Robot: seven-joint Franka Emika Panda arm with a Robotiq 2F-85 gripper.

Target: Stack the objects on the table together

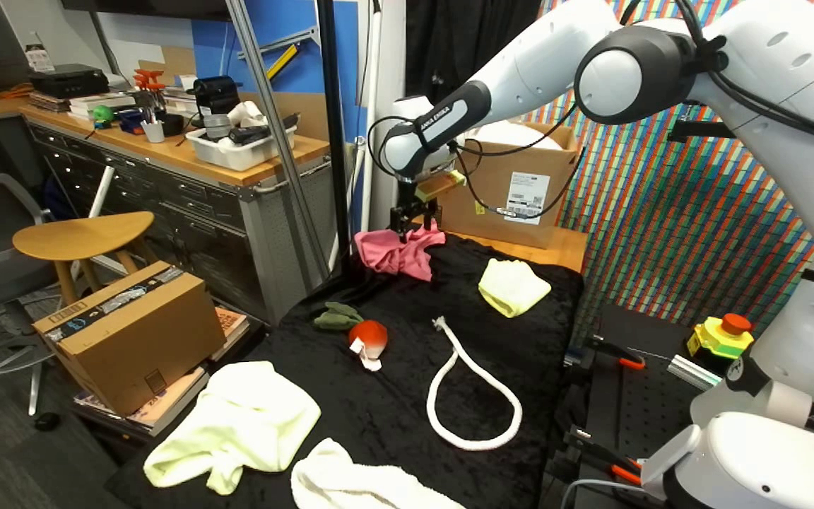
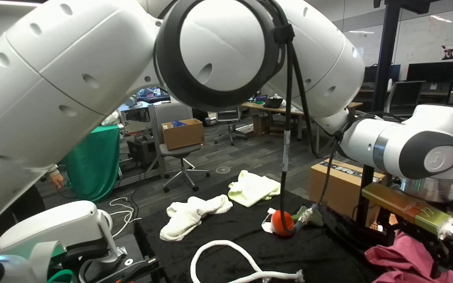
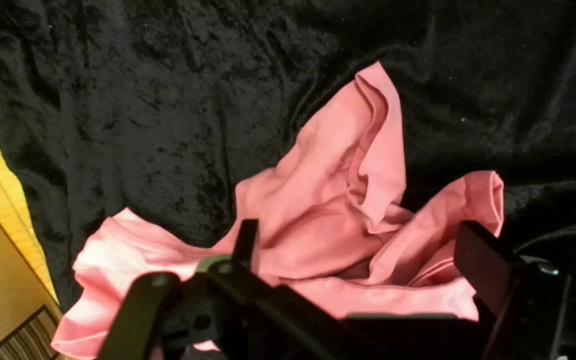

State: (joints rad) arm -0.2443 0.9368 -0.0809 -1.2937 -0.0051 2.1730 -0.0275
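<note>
A crumpled pink cloth (image 1: 394, 256) lies at the far end of the black-draped table (image 1: 386, 417). Just above it my gripper (image 1: 414, 225) points downward. In the wrist view the gripper (image 3: 360, 240) is open, its fingers wide apart over the pink cloth (image 3: 318, 240); whether they touch it I cannot tell. A small yellow cloth (image 1: 513, 288) rests nearer the table's side edge. Mid-table are a white rope loop (image 1: 478, 445) and a red-and-white item (image 1: 373, 336) with a grey-green part. At the near end sit a pale yellow-green cloth (image 1: 258, 417) and a white cloth (image 1: 357, 484).
A large cardboard box (image 1: 499, 201) stands behind the table's far end, close to the arm. Another cardboard box (image 1: 131, 332) sits on books beside the table. A metal post (image 1: 280, 134) rises by the workbench (image 1: 188, 170). An emergency stop (image 1: 725, 336) stands near the robot base.
</note>
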